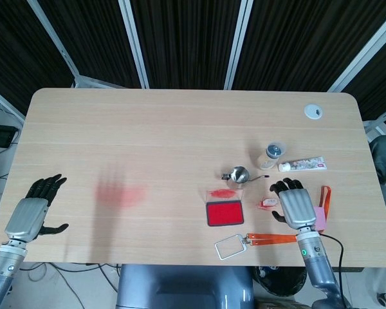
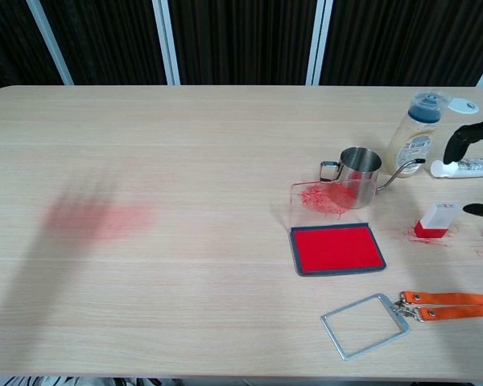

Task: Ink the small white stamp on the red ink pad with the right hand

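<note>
One hand's clearly nearer: the right hand (image 1: 297, 205), empty with fingers spread, hovers just right of the small white stamp (image 1: 269, 203), which stands upright on its red base, the red ink pad (image 1: 224, 213) further left.

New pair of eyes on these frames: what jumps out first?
The red ink pad sits open near the front edge, its clear lid smeared red against the steel cup. The right hand hovers open by the small white stamp. A faint red stain marks the table's left.
</note>
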Tool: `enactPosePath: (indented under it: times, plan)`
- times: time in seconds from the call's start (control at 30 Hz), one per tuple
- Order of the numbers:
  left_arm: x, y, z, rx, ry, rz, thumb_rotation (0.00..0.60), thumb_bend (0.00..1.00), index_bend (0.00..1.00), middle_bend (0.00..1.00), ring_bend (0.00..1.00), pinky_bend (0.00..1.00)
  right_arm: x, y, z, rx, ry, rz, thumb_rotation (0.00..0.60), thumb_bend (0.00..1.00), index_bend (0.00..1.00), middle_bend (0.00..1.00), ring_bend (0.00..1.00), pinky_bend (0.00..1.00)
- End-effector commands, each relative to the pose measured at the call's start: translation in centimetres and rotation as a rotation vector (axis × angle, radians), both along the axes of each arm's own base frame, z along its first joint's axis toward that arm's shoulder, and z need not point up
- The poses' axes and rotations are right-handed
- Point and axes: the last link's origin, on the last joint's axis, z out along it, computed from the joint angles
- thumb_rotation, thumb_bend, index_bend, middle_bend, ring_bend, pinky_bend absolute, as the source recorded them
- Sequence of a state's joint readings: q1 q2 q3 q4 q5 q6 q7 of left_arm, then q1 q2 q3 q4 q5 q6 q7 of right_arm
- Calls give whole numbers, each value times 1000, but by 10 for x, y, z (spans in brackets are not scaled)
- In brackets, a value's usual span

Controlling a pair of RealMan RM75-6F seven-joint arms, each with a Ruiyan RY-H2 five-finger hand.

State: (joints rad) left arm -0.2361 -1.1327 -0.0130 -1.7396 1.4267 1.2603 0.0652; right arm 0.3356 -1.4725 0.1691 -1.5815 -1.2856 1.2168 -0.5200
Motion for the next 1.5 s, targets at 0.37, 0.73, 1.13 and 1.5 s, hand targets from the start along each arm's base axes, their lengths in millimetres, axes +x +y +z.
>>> enactPosePath:
  times: [0.37, 0.73, 1.13, 1.5]
  plan:
    - [0, 1, 0, -14, -12, 11, 600, 11, 0, 0, 0, 0, -6, -13, -28, 31, 8, -60, 600, 278, 431, 385, 250, 270]
    - [0, 1, 0, -22, -14, 19, 600, 11, 0, 0, 0, 0, -17, -18, -36, 42, 15, -104, 600, 314, 462, 400, 252, 270]
    - [0, 2, -1, -23, -16, 24, 600, 11, 0, 0, 0, 0, -21, -20, -44, 53, 12, -126, 600, 366, 488, 416, 252, 270]
    - [0, 2, -1, -25, -20, 26, 600, 11, 0, 0, 0, 0, -26, -21, -49, 62, 14, -154, 600, 391, 507, 425, 252, 270]
